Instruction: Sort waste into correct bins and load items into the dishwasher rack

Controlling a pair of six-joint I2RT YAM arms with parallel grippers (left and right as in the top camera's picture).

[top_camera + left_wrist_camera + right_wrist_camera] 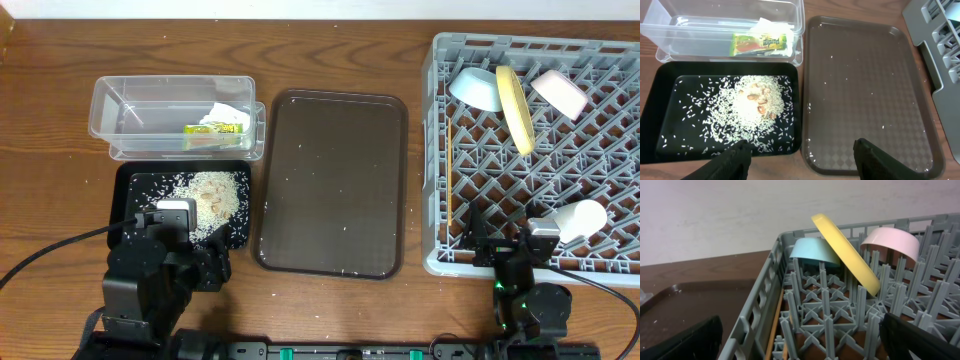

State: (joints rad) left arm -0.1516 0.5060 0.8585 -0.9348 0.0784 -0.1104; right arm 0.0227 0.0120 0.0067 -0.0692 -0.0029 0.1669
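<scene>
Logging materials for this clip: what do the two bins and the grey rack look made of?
Clear rectangular tub: glossy transparent plastic, see-through walls. Shallow black rectangular tray: probably plastic, slight sheen. Large grey lattice crate: matte moulded plastic, uniform pegs.

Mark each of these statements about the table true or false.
1. The rice lies in the black tray. True.
2. The plate leans in the rack between the blue bowl and the pink bowl. True.
3. The wrapper lies in the rack. False: it lies in the tub.
4. The left gripper holds the napkin. False: the gripper is open and empty, and the napkin lies in the tub behind the wrapper.
</scene>
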